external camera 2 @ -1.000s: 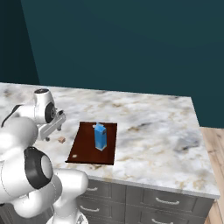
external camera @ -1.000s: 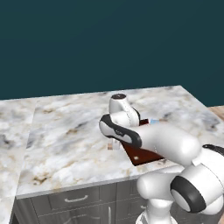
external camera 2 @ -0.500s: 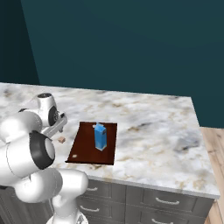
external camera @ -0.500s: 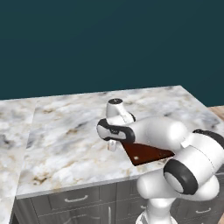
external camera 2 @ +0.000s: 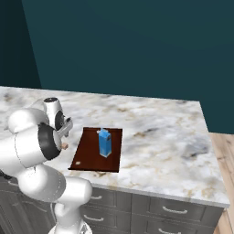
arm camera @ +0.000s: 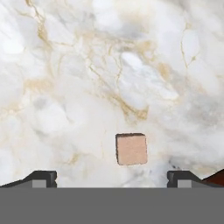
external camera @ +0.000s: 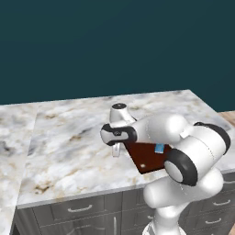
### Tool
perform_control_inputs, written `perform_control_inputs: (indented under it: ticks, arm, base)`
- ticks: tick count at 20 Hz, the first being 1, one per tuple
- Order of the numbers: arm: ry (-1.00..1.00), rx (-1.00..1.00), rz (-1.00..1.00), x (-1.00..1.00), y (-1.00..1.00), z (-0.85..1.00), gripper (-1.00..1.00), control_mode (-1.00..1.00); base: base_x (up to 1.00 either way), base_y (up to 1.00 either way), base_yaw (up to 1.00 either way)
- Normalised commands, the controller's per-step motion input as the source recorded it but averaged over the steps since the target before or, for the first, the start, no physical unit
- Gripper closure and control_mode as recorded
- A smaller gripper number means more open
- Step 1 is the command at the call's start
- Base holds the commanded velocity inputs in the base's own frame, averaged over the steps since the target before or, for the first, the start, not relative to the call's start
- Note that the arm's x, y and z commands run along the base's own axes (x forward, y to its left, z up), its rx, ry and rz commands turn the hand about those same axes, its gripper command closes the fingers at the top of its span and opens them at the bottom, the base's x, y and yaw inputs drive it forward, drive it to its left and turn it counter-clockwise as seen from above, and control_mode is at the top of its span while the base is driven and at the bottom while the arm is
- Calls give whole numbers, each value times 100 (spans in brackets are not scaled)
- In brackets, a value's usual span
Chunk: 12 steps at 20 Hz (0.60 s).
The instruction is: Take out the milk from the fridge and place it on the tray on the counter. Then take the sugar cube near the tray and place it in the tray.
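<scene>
Beige sugar cube point(arm camera: 131, 149) now sits on marble worktop point(arm camera: 87, 65) between the wide-open, empty end effector point(arm camera: 112, 177) tips after the arm lowered slightly beside the tray point(external camera 2: 89, 155), milk point(external camera 2: 104, 142) already placed; cube grasp next.

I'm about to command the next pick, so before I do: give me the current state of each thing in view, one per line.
milk: upright on the tray, not held.
tray: flat on the counter, carrying the milk.
sugar cube: on the counter beside the tray, not in it, not gripped.
claw: open, poised over the sugar cube, fingertips either side of it.
counter: bears the tray and the cube.
</scene>
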Motion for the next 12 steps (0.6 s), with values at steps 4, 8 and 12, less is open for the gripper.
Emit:
perform_control_inputs:
  ticks: [4, 8, 12]
  arm:
    - [0, 0, 0, 16, 0, -23, -100, -100]
    - [0, 0, 0, 11, 2, -24, -100, -100]
    - [0, 0, 0, 19, 0, -20, -100, -100]
  base:
    - [0, 0, 0]
    - [0, 0, 0]
    - [0, 0, 0]
